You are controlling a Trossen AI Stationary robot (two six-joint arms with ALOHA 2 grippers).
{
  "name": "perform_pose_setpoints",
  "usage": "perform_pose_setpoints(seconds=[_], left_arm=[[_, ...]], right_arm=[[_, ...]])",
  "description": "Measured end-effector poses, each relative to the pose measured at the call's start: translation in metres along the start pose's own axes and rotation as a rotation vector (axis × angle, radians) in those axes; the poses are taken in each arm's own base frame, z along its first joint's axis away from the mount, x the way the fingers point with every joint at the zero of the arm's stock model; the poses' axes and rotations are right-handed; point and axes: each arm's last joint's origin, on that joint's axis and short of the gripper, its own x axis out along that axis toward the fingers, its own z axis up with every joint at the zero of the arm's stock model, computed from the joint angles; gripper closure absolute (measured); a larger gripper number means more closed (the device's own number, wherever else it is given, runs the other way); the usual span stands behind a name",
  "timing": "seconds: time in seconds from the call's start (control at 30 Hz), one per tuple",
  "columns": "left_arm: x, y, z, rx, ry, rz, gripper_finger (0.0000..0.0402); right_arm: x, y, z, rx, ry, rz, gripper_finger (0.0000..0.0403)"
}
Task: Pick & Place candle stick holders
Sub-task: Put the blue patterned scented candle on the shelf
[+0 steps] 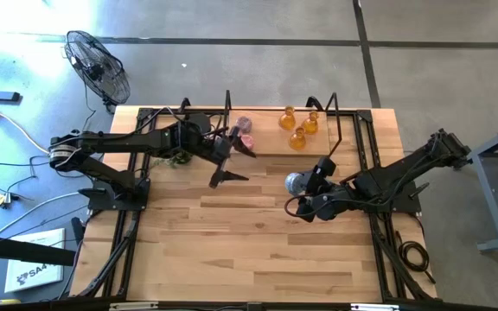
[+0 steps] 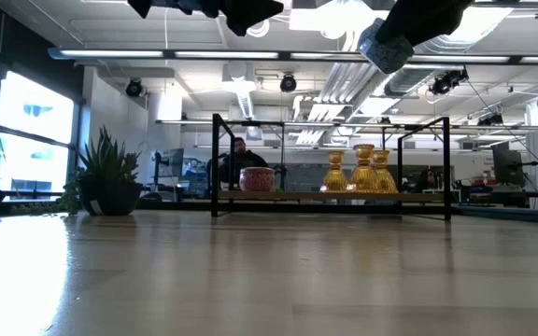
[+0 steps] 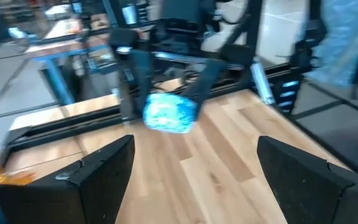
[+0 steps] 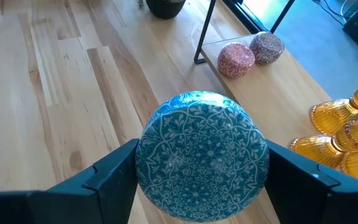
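A light wooden plank table [image 1: 258, 250] stands on a grey concrete floor [image 1: 258, 78] crossed by dark seams. A black pedestal fan [image 1: 98, 66] stands beyond the table's far left corner. In the low view, big windows [image 2: 26, 135] brighten the left wall; ceiling lights [image 2: 344, 14] glow above.

squat holders [image 1: 245, 130] left of bulbous holders [image 1: 298, 127], on shelf [image 1: 353, 142]
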Motion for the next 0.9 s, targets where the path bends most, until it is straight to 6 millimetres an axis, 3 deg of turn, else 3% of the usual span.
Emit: perform_pose_setpoints(seconds=[0.27,0.6,0.9], left_arm=[[0.006,0.010,-0.010,0.053,0.109,0.248,0.0066],[0.044,0.019,-0.040,0.132,0.159,0.274,0.0066],[0.056,0.010,-0.022,0.201,0.142,0.194,0.0066]], right_arm=[[0.001,0.001,0.000,0.000,0.002,-0.001,0.0123],[0.005,-0.003,0.001,0.013,0.024,0.008,0.0123],[0.006,-0.004,0.002,0.009,0.030,0.010,0.0123]])
